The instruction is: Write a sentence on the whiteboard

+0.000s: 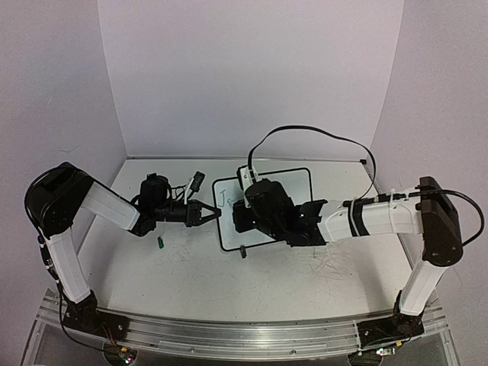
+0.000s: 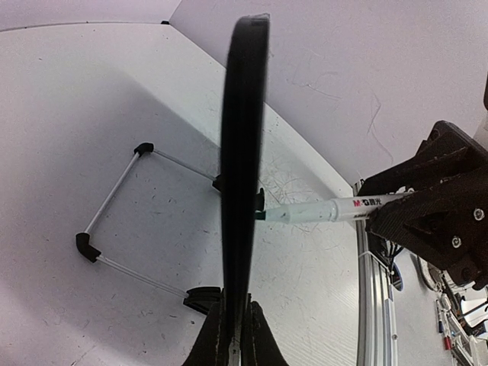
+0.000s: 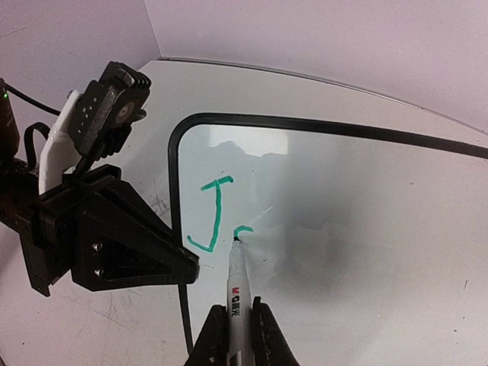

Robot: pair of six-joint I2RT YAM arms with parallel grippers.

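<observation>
The whiteboard [image 1: 293, 183] stands tilted on the table, white with a thin black border. My left gripper [image 1: 216, 213] is shut on its left edge; in the left wrist view the board [image 2: 242, 137] shows edge-on, rising from between the shut jaws of my left gripper [image 2: 236, 303]. My right gripper [image 3: 238, 306] is shut on a white marker [image 3: 235, 278], whose tip touches the board [image 3: 358, 221]. Of the sentence [image 3: 215, 213], only a green "J" and a short curved stroke at the pen tip show. From the left wrist, the marker [image 2: 335, 209] meets the board's face.
A green marker cap [image 1: 162, 243] lies on the table left of the board. A black clip foot [image 1: 242, 250] sits at the board's near edge, and a thin wire stand [image 2: 114, 221] behind it. A black cable [image 1: 305, 131] arches above. White walls enclose three sides.
</observation>
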